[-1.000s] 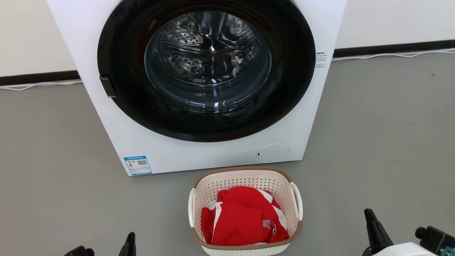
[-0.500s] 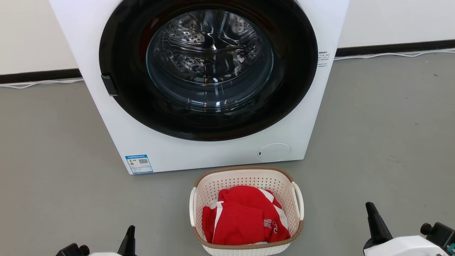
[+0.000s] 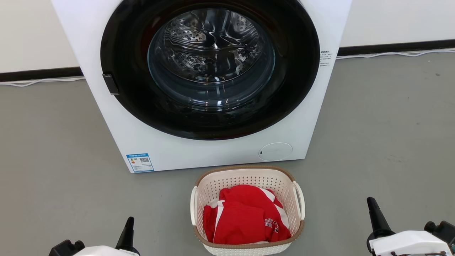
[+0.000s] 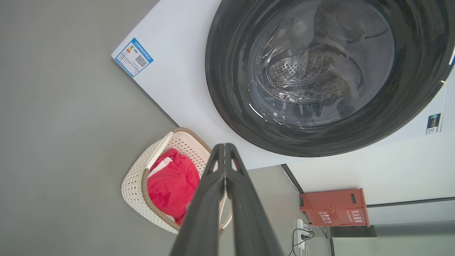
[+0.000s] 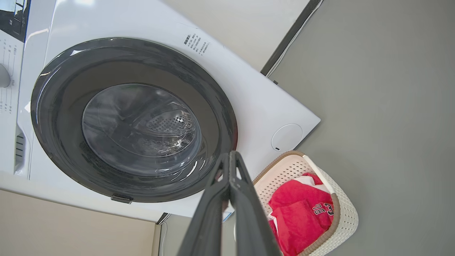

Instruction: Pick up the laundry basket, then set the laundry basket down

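Observation:
The laundry basket (image 3: 249, 179) stands on the grey floor just in front of the washing machine, cream-white and perforated, with a brown rim and two white side handles. A red garment (image 3: 245, 217) with white trim lies inside it. My left gripper (image 3: 130, 219) hangs at the lower left, well apart from the basket's left handle, and my right gripper (image 3: 371, 201) is at the lower right, apart from the right handle. In the wrist views the left gripper (image 4: 224, 146) and the right gripper (image 5: 231, 153) each have fingers pressed together, holding nothing. The basket (image 4: 133, 181) (image 5: 346, 209) shows beside each.
A white front-loading washing machine (image 3: 213, 153) with its round dark glass door (image 3: 211, 53) closed rises right behind the basket. A white cable (image 3: 391, 54) runs along the wall base. A red box (image 4: 334, 208) stands against the wall. Open grey floor lies on both sides.
Both grippers have come further up into the head view, towards the basket's sides. The camera has shifted slightly. The basket stays put in front of the machine.

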`<state>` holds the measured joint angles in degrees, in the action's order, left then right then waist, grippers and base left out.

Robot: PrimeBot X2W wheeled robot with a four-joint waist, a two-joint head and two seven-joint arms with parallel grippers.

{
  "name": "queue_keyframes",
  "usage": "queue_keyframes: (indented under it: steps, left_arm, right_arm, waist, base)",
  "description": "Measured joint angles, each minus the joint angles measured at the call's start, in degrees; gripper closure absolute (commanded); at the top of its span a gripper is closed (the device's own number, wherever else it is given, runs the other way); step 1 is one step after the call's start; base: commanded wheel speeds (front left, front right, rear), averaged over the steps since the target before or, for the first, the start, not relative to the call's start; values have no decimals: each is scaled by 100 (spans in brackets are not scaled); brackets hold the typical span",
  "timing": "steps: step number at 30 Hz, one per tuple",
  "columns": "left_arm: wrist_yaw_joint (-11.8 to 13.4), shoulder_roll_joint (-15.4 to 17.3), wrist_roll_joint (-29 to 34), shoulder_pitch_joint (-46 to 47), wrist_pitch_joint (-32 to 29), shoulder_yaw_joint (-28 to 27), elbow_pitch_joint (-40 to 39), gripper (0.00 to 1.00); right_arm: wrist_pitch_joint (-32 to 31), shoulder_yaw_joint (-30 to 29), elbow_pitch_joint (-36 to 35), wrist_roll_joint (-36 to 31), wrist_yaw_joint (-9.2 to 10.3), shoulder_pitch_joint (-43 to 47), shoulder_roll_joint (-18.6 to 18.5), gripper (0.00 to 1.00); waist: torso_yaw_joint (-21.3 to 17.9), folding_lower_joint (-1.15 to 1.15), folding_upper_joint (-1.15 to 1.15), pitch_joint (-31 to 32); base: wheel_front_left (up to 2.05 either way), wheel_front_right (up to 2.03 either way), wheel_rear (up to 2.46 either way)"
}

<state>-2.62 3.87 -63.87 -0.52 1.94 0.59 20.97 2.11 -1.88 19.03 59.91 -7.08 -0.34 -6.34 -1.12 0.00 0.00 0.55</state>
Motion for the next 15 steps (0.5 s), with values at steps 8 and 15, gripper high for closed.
queue_keyframes:
  steps: [8,15]
  left_arm:
    - [-52,-16,-421,14,-130,-71,-75,100]
    - [-101,-32,-792,129,-221,-148,-152,100]
  right_arm:
    - [-120,-94,-36,486,0,-7,56,100]
    - [-219,-171,-88,907,0,-109,123,100]
  waist:
    - [17,0,0,-11]
    - [33,0,0,-21]
  base:
    - [0,0,0]
    - [0,0,0]
